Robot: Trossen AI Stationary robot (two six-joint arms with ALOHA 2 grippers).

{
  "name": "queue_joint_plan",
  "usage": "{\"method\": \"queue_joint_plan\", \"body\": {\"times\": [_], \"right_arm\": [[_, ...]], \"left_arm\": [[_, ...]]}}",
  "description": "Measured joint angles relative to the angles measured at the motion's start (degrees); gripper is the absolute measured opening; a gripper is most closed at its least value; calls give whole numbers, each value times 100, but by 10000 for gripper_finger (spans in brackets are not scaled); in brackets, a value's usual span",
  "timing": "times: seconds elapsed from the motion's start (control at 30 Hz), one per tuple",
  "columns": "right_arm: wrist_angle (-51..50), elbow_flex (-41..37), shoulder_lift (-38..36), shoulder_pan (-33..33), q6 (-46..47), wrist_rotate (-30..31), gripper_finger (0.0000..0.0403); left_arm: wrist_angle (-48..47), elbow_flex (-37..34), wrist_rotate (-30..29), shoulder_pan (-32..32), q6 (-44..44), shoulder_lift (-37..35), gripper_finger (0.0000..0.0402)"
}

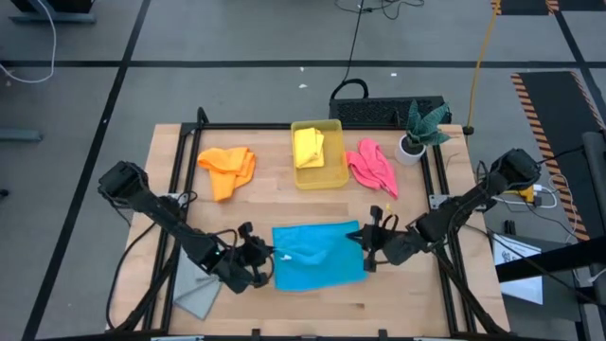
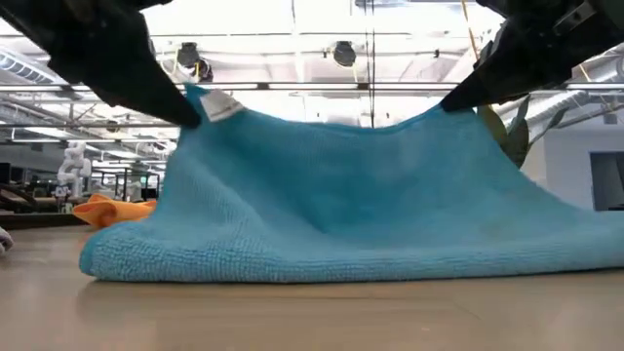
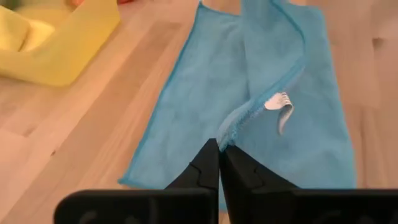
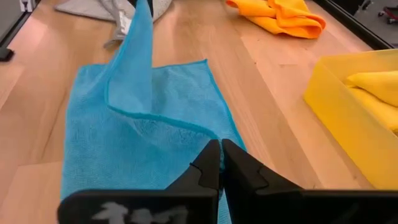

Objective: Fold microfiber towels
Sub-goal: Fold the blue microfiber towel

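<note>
Centrally on the surface: blue towel, white tag unreadable. Left end effector and right end effector each pinched shut on blue towel edges, lifting them. Beyond blue towel: yellow bin holding yellow towel, flanked by orange towel, pink towel; grey towel beside left end effector.

Bright blue towel, plain, with a white tag. Orange towel, pink towel, light grey towel, all plain. Yellow towel inside translucent yellow bin. Pale wood-grain table, black-framed. Green-leaved plant, white pot.
</note>
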Motion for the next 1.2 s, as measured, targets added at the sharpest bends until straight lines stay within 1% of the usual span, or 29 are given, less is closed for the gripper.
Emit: {"method": "queue_joint_plan", "body": {"times": [0.07,0.17,0.3,0.4,0.5,0.63,0.73,0.87,1.0,1.2], "right_arm": [[0,0,1,0,-3,1,2],[-15,0,2,0,1,27,2],[-85,0,2,-33,125,228,2],[-325,2,2,-37,292,405,2],[-636,2,2,-36,543,585,2],[-1052,-19,10,-120,948,619,2],[-906,-234,24,-204,1052,612,2],[-366,-664,24,-353,1113,591,2],[194,-1038,26,-446,995,585,2],[455,-1139,26,-429,725,578,2]], "left_arm": [[-66,-7,132,-6,-20,-191,12],[-265,-1,259,26,-21,-422,5],[-533,-4,281,182,-62,-426,9],[-514,-1,282,312,-64,-247,11],[-537,-9,291,403,-36,-87,4],[-630,-12,259,541,-65,159,11],[-586,1,251,652,-130,352,13],[-608,-5,240,778,-162,575,4],[-627,-5,238,854,-166,658,13],[-596,-5,235,841,-166,617,5]]}}
